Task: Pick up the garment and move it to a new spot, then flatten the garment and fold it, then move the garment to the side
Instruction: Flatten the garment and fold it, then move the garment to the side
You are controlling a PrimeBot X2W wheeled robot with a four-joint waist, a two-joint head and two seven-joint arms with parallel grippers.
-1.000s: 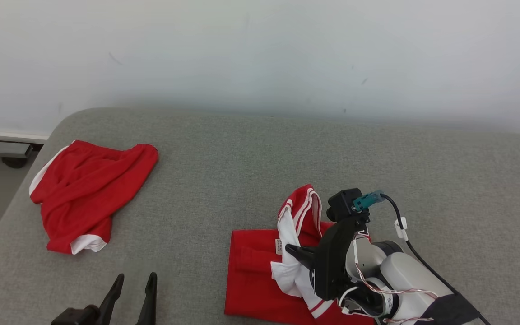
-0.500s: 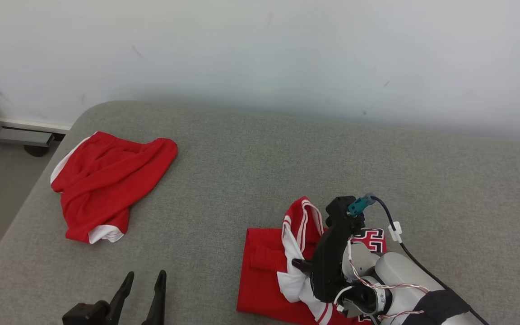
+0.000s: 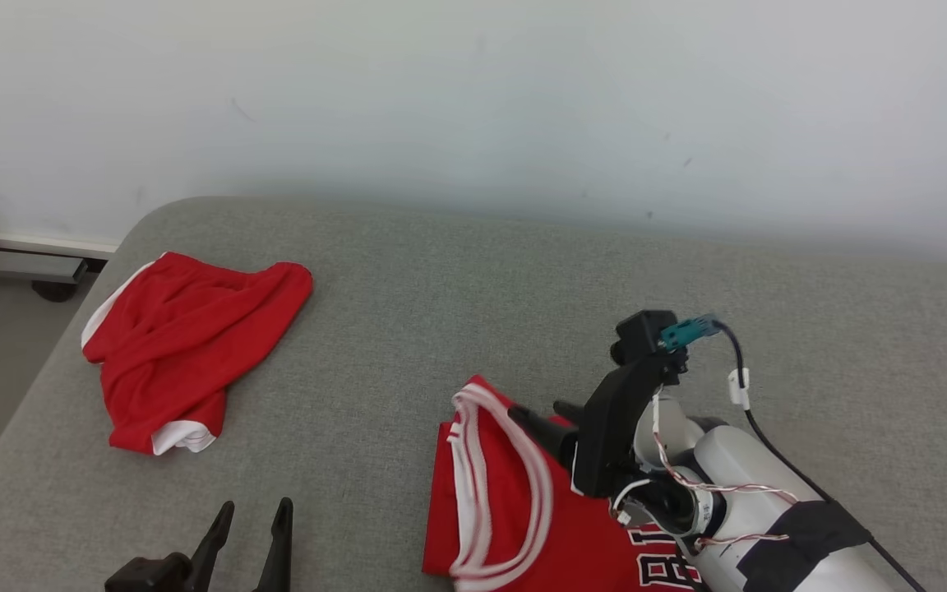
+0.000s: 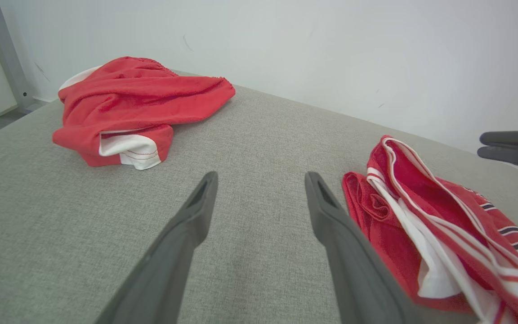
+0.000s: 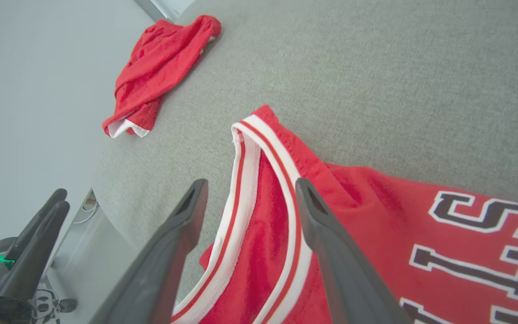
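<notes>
- Over the near right part of the bench, the right claw [image 3: 552,419] stands wide and holds nothing; its two dark fingers hover just above the cloth, straddling a striped edge in the right wrist view.
- Directly beneath it lies the red jersey [image 3: 506,510], the task's garment, resting on the bench close to the front edge, with black-and-white lettering facing up on its right part.
- A white-and-red striped trim [image 5: 245,180], from an armhole or the neck, loops across the jersey's left part, and the cloth under it is bunched rather than flat.
- Around the jersey spreads the grey upholstered bench [image 3: 441,288], bare between the two garments.
- Further left, the left claw [image 3: 253,514] also stands wide and empty, low over bare fabric, just beside the jersey's left edge in its wrist view.
- Well apart, at the far left corner, sits a crumpled red garment with a white hem [image 3: 186,345].
- Judging progress: the jersey seems already placed and partly doubled over, so folding looks under way. The left edge appears untidy, so smoothing, at least one more fold and the final move to the side look still to come.
</notes>
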